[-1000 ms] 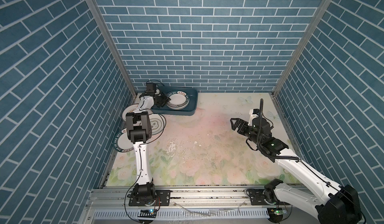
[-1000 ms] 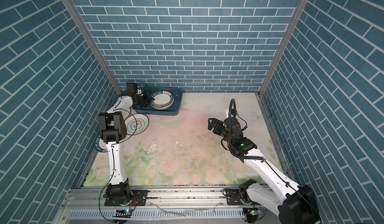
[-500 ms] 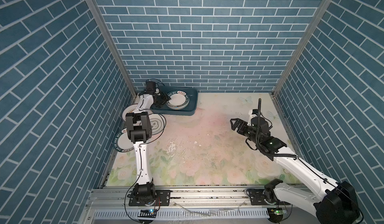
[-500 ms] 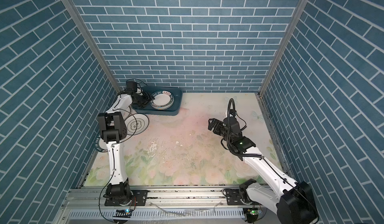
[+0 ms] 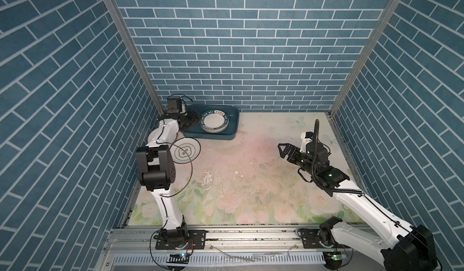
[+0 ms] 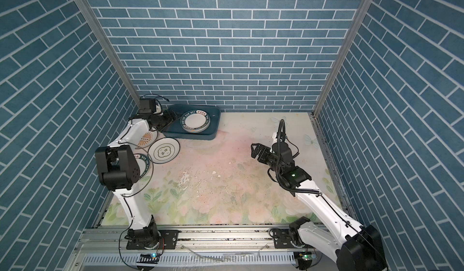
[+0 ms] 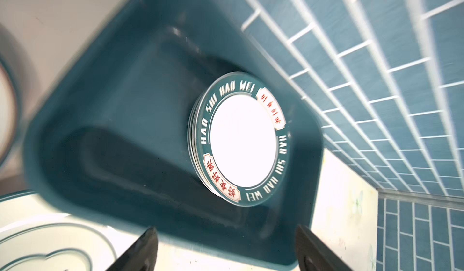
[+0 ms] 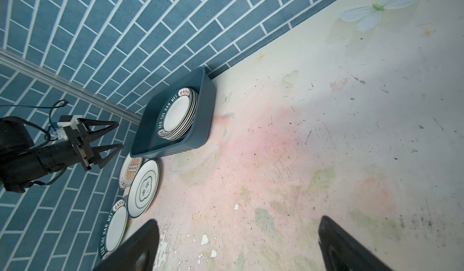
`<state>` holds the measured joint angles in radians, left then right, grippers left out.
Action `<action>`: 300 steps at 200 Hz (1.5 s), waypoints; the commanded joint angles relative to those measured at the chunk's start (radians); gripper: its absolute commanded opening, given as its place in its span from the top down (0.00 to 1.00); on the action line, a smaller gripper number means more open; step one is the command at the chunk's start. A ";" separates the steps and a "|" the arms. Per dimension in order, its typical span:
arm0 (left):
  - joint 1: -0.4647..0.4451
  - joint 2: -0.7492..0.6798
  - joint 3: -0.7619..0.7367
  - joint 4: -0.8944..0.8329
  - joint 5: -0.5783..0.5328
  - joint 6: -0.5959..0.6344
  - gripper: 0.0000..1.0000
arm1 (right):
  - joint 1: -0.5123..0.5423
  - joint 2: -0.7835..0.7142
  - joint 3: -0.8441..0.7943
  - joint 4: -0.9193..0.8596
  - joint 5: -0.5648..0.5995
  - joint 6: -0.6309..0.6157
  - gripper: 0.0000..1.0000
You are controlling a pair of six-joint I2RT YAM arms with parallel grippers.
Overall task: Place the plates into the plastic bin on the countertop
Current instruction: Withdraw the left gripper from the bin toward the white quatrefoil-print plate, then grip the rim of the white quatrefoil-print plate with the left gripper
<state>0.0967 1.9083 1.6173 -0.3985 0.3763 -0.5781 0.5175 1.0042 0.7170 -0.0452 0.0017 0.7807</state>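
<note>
Jaws of left gripper [image 8: 120, 134] spread wider than a second ago, empty over plastic bin's [image 5: 221, 137] left end beside stacked plates [image 5: 214, 121]; right gripper [image 5: 281, 151] unchanged, splayed wide, empty.

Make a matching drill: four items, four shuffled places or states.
1. stack of white round plates with dark-green lettered rims
2. white round plate with a thin-line emblem
3. left gripper
4. right gripper

a. open over bare floral countertop
b. inside the teal plastic bin
c. open at the bin's left end
d. flat on the countertop, outside the bin

Pairs: 1-b, 2-d, 3-c, 4-a.
</note>
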 commanded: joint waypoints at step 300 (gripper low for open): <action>0.168 -0.384 -1.120 0.696 0.011 -0.469 0.19 | 0.098 -0.240 -0.114 -0.045 -0.007 0.132 0.02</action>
<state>0.2569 1.4803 0.5274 0.2481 0.4015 -1.0321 0.6090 0.7704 0.6044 -0.0860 -0.0357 0.8875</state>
